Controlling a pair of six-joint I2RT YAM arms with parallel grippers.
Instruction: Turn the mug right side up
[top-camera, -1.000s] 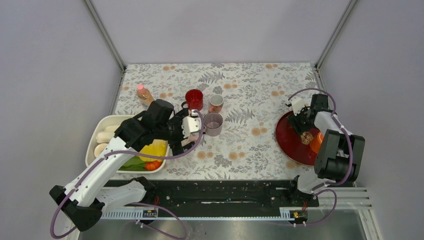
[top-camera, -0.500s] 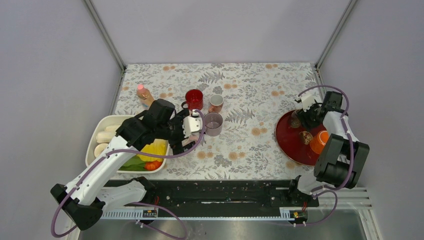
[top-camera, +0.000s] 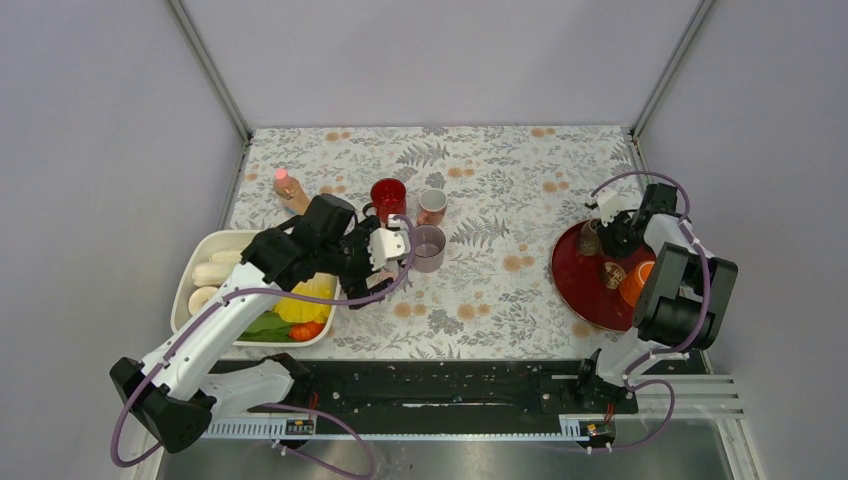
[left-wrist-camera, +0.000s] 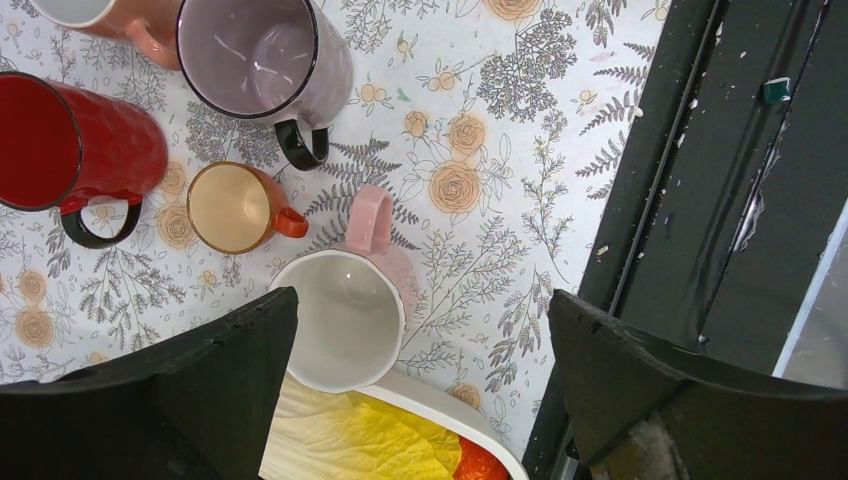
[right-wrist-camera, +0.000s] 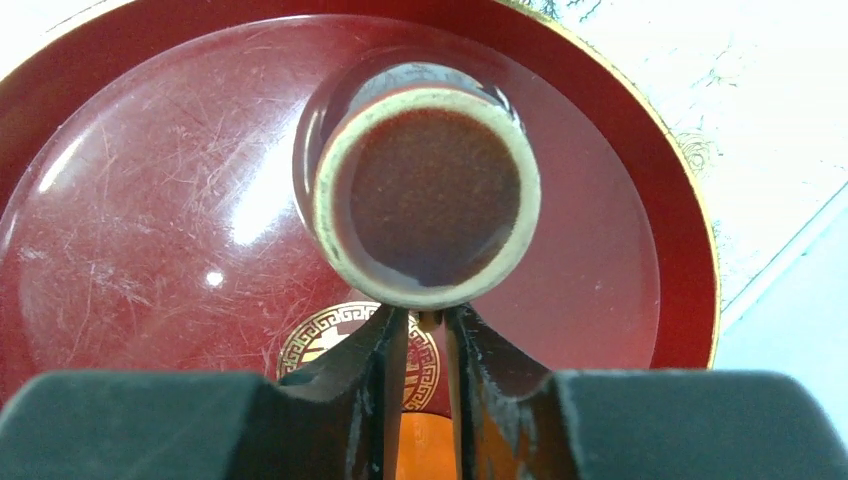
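A brown mug (right-wrist-camera: 428, 195) is over the red plate (right-wrist-camera: 120, 250) at the table's right. Its rough base with a cream ring faces the right wrist camera. My right gripper (right-wrist-camera: 420, 325) is closing on its handle at the near side. In the top view the mug (top-camera: 590, 238) sits at the plate's far left part beside the right gripper (top-camera: 608, 232). Whether it touches the plate I cannot tell. My left gripper (left-wrist-camera: 415, 390) is open and empty above a pink mug (left-wrist-camera: 345, 315).
An orange mug (top-camera: 633, 283) stands on the red plate (top-camera: 580, 300). Red (top-camera: 388, 198), peach (top-camera: 432, 205) and purple (top-camera: 427, 247) mugs stand upright mid-left, with a small orange cup (left-wrist-camera: 235, 207). A white food tray (top-camera: 215, 243) and a bottle (top-camera: 290, 188) are at the left.
My right gripper moved a little to the right, then came back a little. My left gripper drifted slightly away from me.
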